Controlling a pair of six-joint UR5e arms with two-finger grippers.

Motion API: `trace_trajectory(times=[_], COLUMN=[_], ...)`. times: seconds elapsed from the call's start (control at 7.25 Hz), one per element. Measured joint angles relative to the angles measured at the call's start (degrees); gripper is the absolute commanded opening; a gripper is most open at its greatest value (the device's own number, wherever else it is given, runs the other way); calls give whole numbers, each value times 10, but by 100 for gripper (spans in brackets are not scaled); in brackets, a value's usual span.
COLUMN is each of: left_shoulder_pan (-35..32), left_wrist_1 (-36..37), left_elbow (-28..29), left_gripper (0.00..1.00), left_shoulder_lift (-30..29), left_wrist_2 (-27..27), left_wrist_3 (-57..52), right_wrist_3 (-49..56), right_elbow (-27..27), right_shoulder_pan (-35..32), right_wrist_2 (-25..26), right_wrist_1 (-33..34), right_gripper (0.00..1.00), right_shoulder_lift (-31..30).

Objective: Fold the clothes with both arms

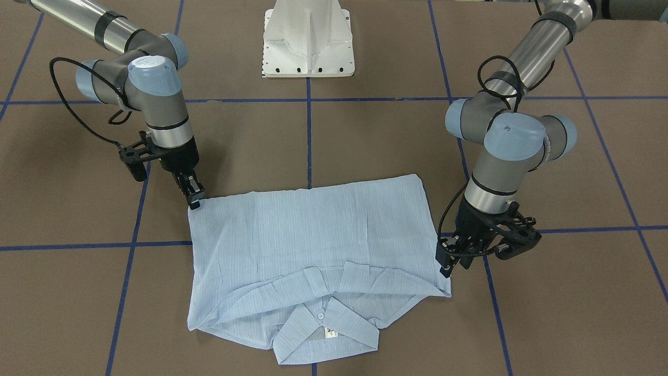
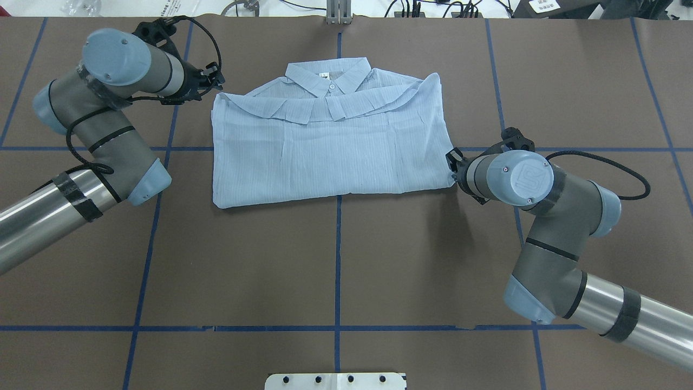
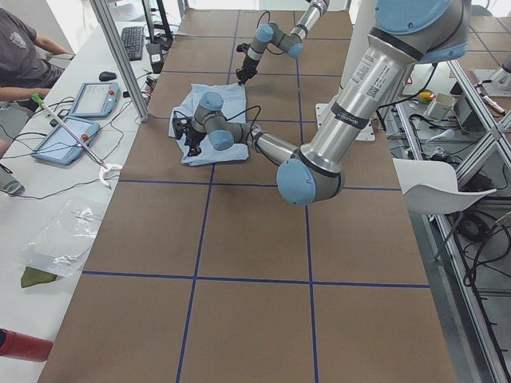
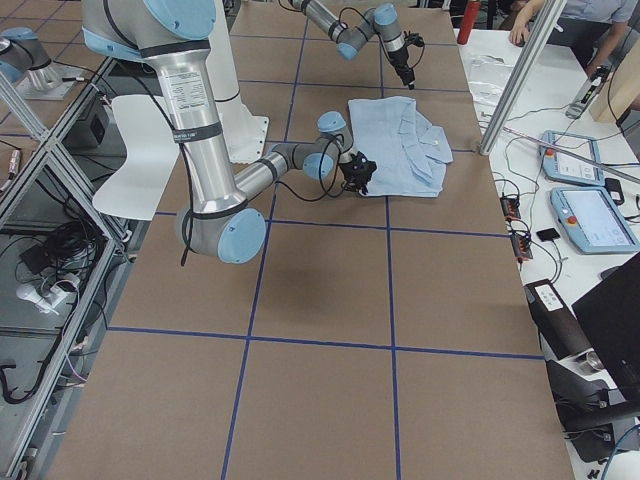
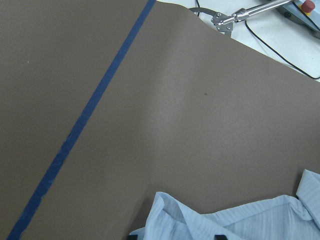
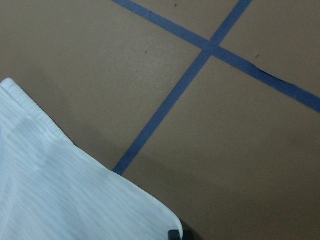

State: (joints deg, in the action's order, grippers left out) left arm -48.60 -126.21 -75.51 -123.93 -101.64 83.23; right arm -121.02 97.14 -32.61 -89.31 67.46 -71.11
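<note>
The clothes are one pale blue striped shirt [image 1: 313,235] [image 2: 330,146], folded into a flat rectangle on the brown table, with its collar [image 2: 328,73] at the far edge from the robot. My left gripper [image 1: 451,266] [image 2: 216,81] is raised above the collar-side corner. In the left wrist view the shirt [image 5: 240,222] lies between its fingertips, which stand apart, so it is open. My right gripper [image 1: 194,201] [image 2: 452,165] is at the opposite corner on the robot's side. In the right wrist view its dark tip sits at the corner of the shirt [image 6: 60,190], and it looks shut on it.
The white pedestal base [image 1: 308,47] [image 2: 335,381] stands at the robot's side of the table. Blue tape lines [image 2: 338,260] grid the brown surface. Beyond the far edge is a bench with tablets [image 3: 96,100], cables and seated people.
</note>
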Motion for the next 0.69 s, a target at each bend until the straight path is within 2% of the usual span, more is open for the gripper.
trace_trajectory(times=[0.28, 0.41, 0.69], left_shoulder_pan=[0, 0, 0], left_wrist_1=[0, 0, 5], left_elbow=[-23, -54, -141], left_gripper=[86, 100, 100], left_shoulder_lift=[8, 28, 83], left_wrist_2=[-4, -15, -46], left_wrist_3=[-1, -2, -3], right_wrist_3=[0, 0, -1], right_elbow=[16, 29, 75], right_shoulder_pan=[-1, -1, 3], right_wrist_2=[0, -1, -4], right_wrist_1=[1, 2, 3], right_gripper=[0, 0, 0], right_shoulder_lift=[-2, -7, -36])
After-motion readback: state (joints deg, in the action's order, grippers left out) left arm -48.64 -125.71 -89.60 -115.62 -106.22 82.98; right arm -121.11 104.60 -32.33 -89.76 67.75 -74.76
